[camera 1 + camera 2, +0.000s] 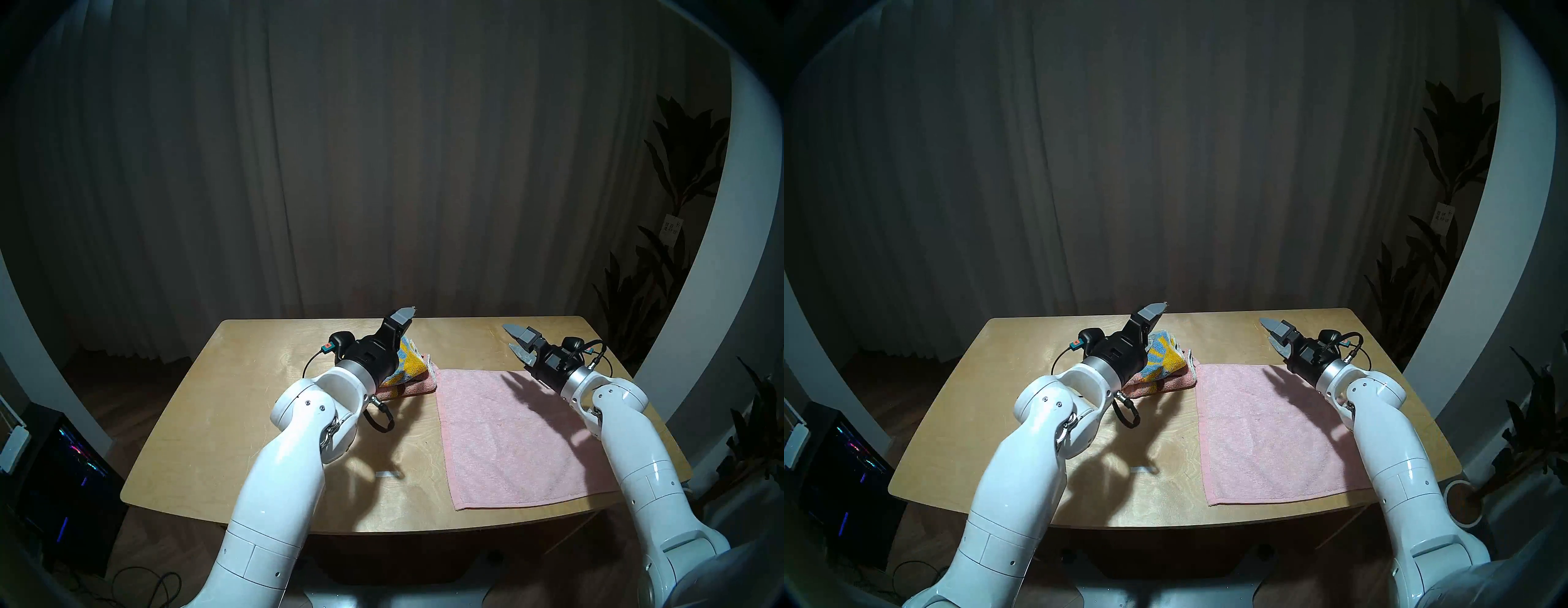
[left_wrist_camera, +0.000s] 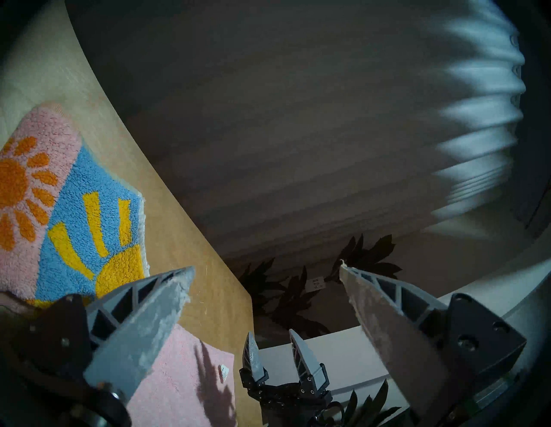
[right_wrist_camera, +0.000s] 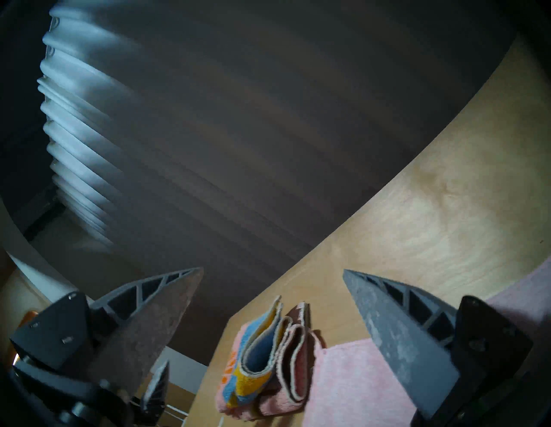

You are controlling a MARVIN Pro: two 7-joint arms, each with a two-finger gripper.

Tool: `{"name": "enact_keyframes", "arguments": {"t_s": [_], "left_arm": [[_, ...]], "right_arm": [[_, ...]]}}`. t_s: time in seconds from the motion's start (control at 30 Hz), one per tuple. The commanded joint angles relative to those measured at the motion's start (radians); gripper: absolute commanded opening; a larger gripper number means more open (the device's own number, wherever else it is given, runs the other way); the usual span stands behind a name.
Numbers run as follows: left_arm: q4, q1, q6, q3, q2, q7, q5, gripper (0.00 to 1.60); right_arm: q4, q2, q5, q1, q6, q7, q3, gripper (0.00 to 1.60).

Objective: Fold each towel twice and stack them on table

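Above the table point(image 1: 263, 407), both claws hang apart and empty: left claw point(image 1: 405, 319) over the sunflower towel point(image 1: 409, 361), right claw point(image 1: 518, 344) beyond the pink towel point(image 1: 509, 433).

Worktop point(image 1: 263, 424): light plywood, smooth, faint sheen, visible grain. Sunflower towel point(image 1: 409, 361): looped terry, coarse, matt. Pink towel point(image 1: 509, 437): finer terry, matt. Pincer fingers point(image 2: 143, 331): grey ribbed plastic, scuffed, lint-flecked. Arm shells point(image 1: 275, 488): glossy white plastic.

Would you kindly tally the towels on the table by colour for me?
Sunflower-patterned pink and blue towel, folded: 1
Plain pale pink towel, spread flat: 1
Total: 2 towels on the table
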Motion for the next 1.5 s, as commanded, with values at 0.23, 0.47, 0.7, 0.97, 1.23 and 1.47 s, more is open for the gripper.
{"name": "enact_keyframes", "arguments": {"t_s": [0.23,0.47,0.7,0.97,1.23,1.47], "left_arm": [[-0.056,0.054,0.009,-0.057,-0.009,-0.007,-0.076,1.6],[-0.064,0.082,0.014,-0.085,-0.007,-0.007,-0.104,1.6],[-0.074,0.109,0.018,-0.121,-0.004,-0.006,-0.13,1.6],[-0.084,0.132,0.022,-0.157,-0.004,-0.004,-0.158,1.6],[-0.084,0.159,0.03,-0.183,-0.005,0.002,-0.184,1.6],[-0.082,0.181,0.05,-0.196,-0.002,0.01,-0.207,1.6]], "right_arm": [[-0.112,-0.037,0.137,-0.012,0.07,-0.005,0.087,1.6],[-0.13,-0.051,0.189,-0.044,0.098,-0.02,0.13,1.6],[-0.147,-0.073,0.242,-0.09,0.127,-0.047,0.17,1.6],[-0.176,-0.088,0.288,-0.132,0.149,-0.087,0.213,1.6],[-0.21,-0.099,0.327,-0.179,0.167,-0.131,0.26,1.6],[-0.235,-0.108,0.352,-0.231,0.181,-0.173,0.3,1.6]]}}
